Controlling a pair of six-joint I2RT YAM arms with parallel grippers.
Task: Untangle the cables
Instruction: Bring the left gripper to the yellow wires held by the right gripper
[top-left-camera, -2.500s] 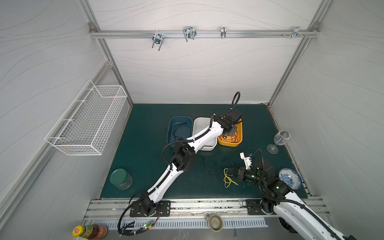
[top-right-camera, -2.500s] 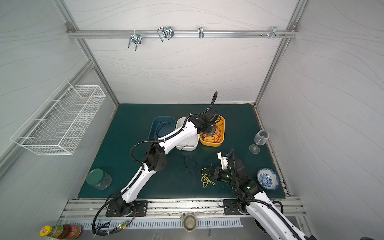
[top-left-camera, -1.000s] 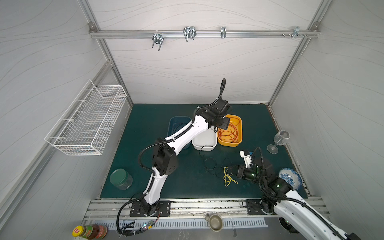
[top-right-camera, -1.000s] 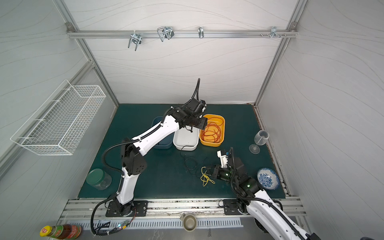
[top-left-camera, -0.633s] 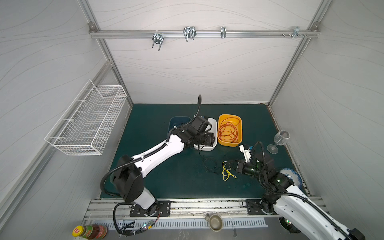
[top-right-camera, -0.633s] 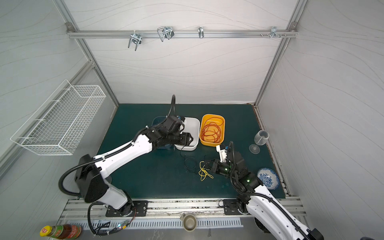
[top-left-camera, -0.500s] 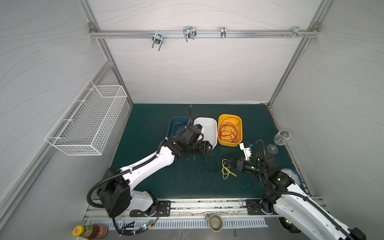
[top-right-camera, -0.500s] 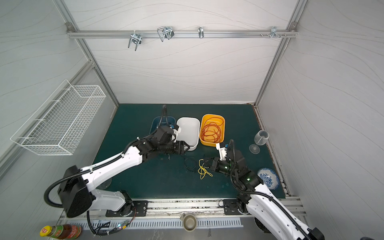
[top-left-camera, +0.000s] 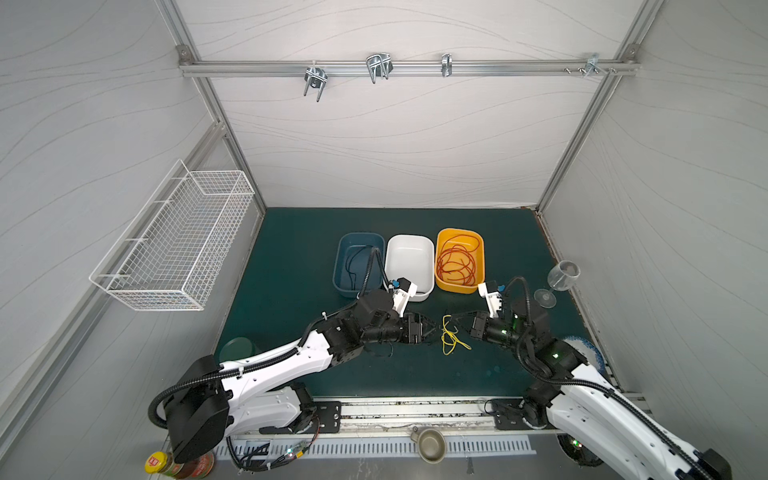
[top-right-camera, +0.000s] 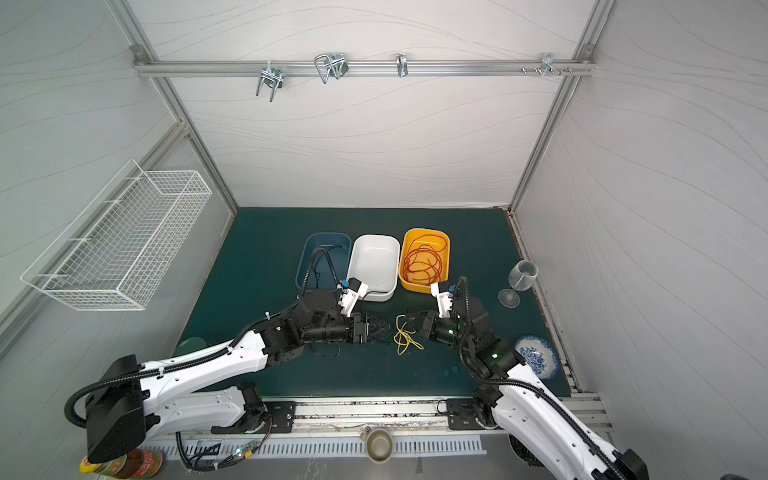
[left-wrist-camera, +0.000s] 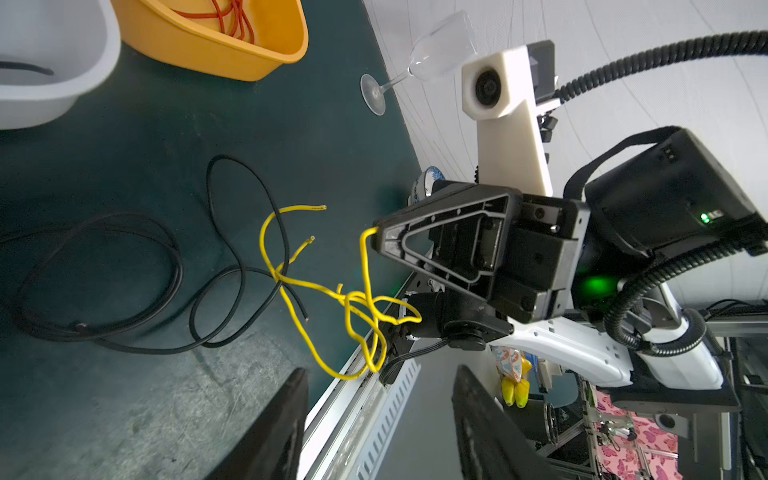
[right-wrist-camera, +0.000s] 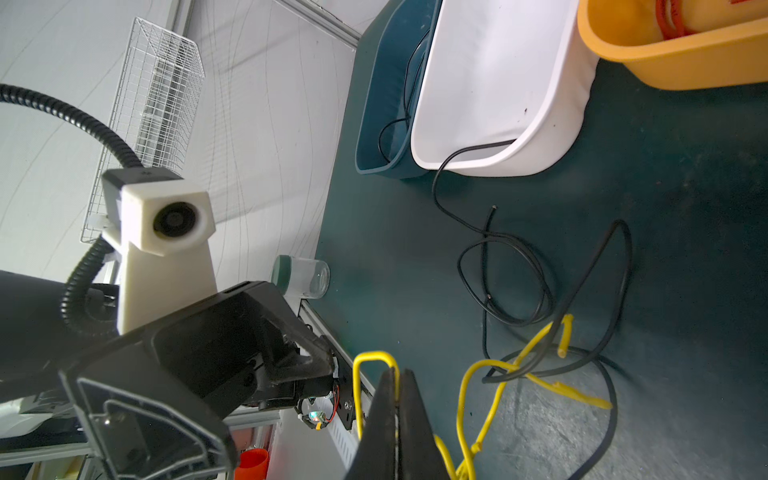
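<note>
Left gripper (top-left-camera: 429, 327), jaws parted and gripping nothing, is hovering just beside the yellow cable (top-left-camera: 450, 341). The cable is dangling onto the green mat (top-left-camera: 291, 291), crossing a black cable (right-wrist-camera: 598, 266). Right gripper (top-left-camera: 460, 319) is pinching its upper bend.

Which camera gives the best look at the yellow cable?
Left wrist: nearly all of the yellow cable shows, with its tangle, loose ends, the black cable crossing it and the right gripper pinching it. Right wrist shows only part of it. Both top views show it tiny.
</note>
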